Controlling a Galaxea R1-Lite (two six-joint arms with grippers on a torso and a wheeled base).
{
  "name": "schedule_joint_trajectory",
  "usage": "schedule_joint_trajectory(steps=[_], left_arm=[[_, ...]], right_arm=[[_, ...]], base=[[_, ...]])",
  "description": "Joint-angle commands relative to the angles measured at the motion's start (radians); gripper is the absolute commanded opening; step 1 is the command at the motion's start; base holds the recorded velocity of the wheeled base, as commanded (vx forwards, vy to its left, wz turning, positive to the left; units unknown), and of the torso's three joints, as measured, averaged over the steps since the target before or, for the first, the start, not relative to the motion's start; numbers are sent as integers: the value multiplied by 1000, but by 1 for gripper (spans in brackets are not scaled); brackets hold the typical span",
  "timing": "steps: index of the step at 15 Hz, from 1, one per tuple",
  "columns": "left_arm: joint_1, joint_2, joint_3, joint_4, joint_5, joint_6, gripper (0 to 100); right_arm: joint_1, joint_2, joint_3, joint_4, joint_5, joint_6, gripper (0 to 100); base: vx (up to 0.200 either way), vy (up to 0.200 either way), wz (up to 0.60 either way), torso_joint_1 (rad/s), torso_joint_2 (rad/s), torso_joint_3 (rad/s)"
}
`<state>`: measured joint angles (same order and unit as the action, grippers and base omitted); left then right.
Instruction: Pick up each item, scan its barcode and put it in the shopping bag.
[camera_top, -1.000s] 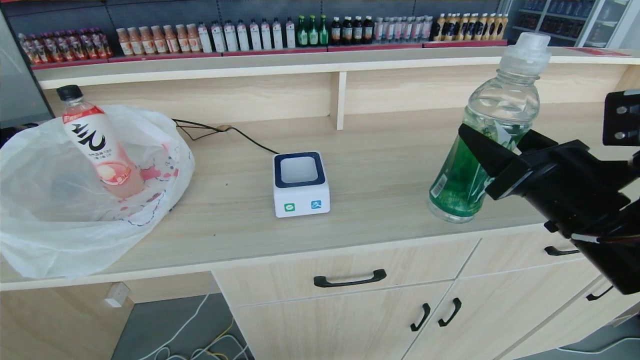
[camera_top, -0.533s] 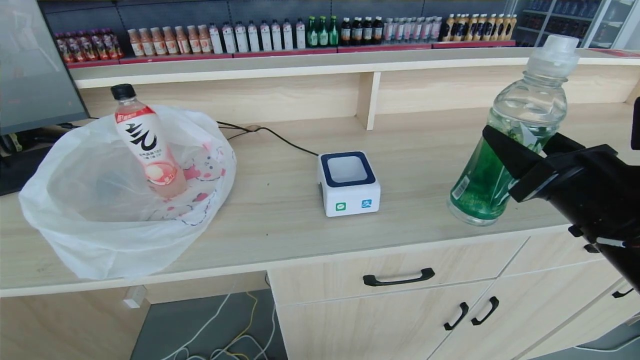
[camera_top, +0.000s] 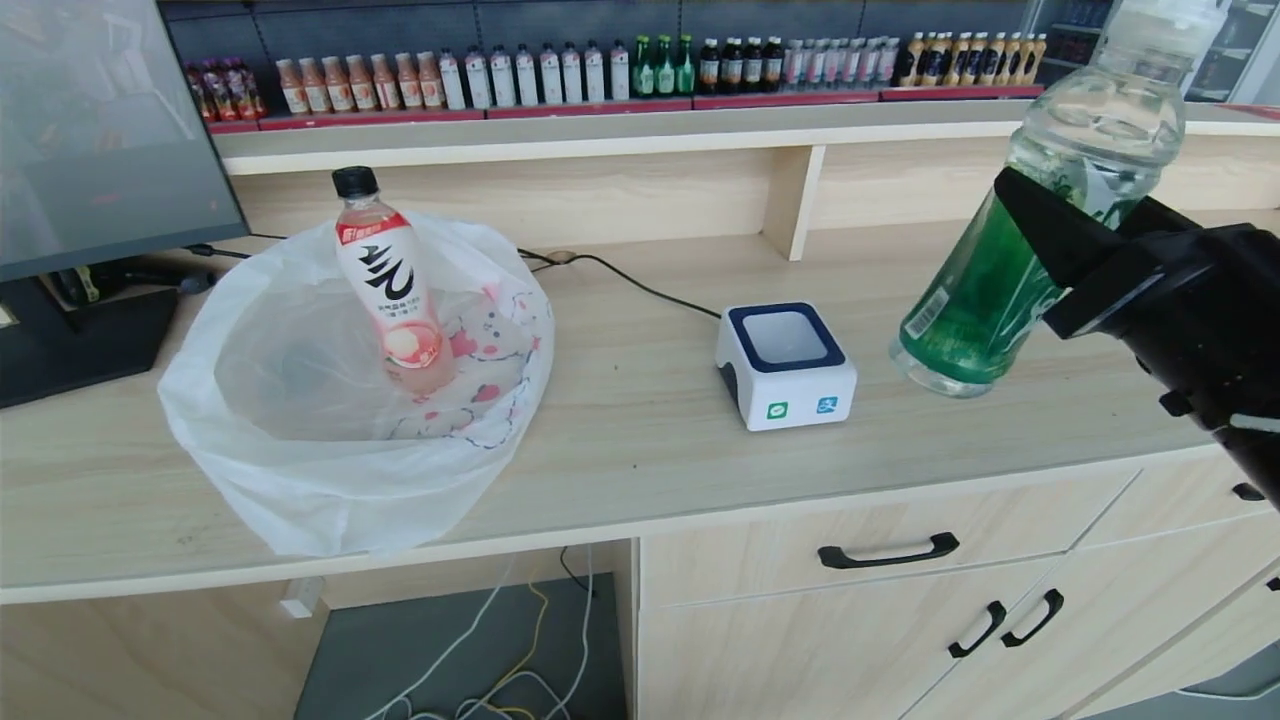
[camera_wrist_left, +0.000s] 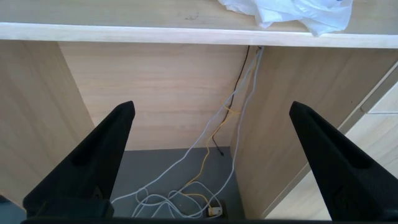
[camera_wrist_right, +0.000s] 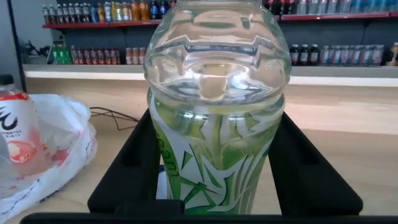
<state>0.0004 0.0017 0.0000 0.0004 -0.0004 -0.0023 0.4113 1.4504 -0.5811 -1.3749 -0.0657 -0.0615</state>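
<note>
1. Step in hand: the second item is between pick-up and scan. Your right gripper (camera_top: 1050, 215) is clamped on the green bottle (camera_top: 985, 290) at mid-body, one finger on either side in the right wrist view.
2. Bottle position: it is tilted, with the cap leaning up and to the right. The base sits low, near the scanner (camera_top: 786, 365) on its right side. The base looks lifted off the counter (camera_top: 620, 440), though contact cannot be ruled out.
3. Barcode (camera_top: 925, 312): a white patch low on the label. It faces the scanner's side and is not over the top window.
4. Your left gripper (camera_wrist_left: 211, 155) has its fingers spread wide with nothing between them. It is held out beyond the counter edge, facing the recess with the cables (camera_wrist_left: 211, 168).
5. Shopping bag (camera_top: 330, 470): it sits on the counter left of the scanner, mouth open. A pink bottle (camera_top: 392, 285) stands inside, leaning slightly.
6. Next move, as judged: carry the green bottle over the scanner window and turn it until the barcode faces the glass. Only then carry it across to the bag, and lower it beside the pink bottle, not onto it.
</note>
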Motion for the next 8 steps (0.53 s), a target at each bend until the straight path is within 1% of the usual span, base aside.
schedule_joint_trajectory(steps=[1,2,3,4,7,8], left_arm=[[1,0,0,1,0,-1,100],[0,0,0,1,0,-1,100],[1,0,0,1,0,-1,100],[0,0,0,1,0,1,100],[1,0,0,1,0,1,100],[1,0,0,1,0,1,100]], right_arm=[[0,22,-79,17,0,14,0],[0,31,-100,22,1,15,0],[0,64,-158,40,20,35,0],[1,71,-161,48,24,32,0],[21,79,-163,66,24,-44,0],[47,93,-178,68,26,-90,0]], base=[[0,0,0,0,0,0],[0,0,0,0,0,0],[0,0,0,0,0,0],[0,0,0,0,0,0],[0,0,0,0,0,0],[0,0,0,0,0,0]])
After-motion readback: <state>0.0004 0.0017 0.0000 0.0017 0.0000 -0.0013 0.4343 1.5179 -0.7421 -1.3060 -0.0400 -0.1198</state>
